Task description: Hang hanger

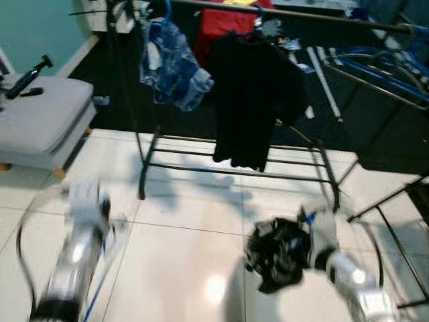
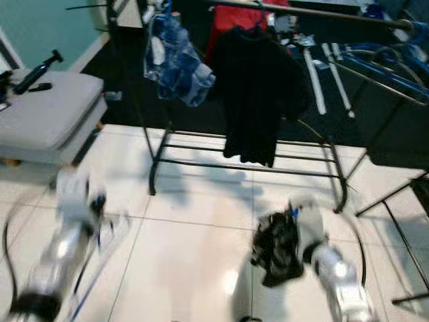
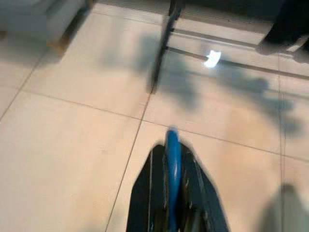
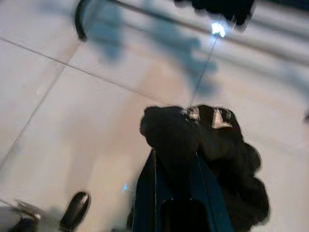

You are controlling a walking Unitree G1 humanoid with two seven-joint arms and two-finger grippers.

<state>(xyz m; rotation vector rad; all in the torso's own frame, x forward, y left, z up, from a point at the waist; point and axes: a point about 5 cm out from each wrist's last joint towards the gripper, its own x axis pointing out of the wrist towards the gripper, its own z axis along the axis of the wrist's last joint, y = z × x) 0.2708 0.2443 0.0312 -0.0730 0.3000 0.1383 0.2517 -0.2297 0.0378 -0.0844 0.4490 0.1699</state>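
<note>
I have the left gripper (image 3: 172,159) low over the tiled floor (image 1: 181,221), its two black fingers pressed together on a thin blue hanger (image 3: 173,169) that runs out between them. The right gripper (image 4: 176,166) is clamped on a bunched black garment (image 1: 276,253), carried low on my right, well short of the clothes rack (image 1: 234,157). The rail (image 1: 301,13) already carries a denim piece (image 1: 171,64) and a black shirt (image 1: 251,100). My worry is the hanger: it is slim and pinched edge-on, so I judge it could twist or slide out as I raise it. The head views are blurred, so lining the hook up with the rail may go wide or snag the hung clothes. The bundle could drag on the rack's lower bars. Pale marks on the garment are too blurred to read; I see no legible writing.
</note>
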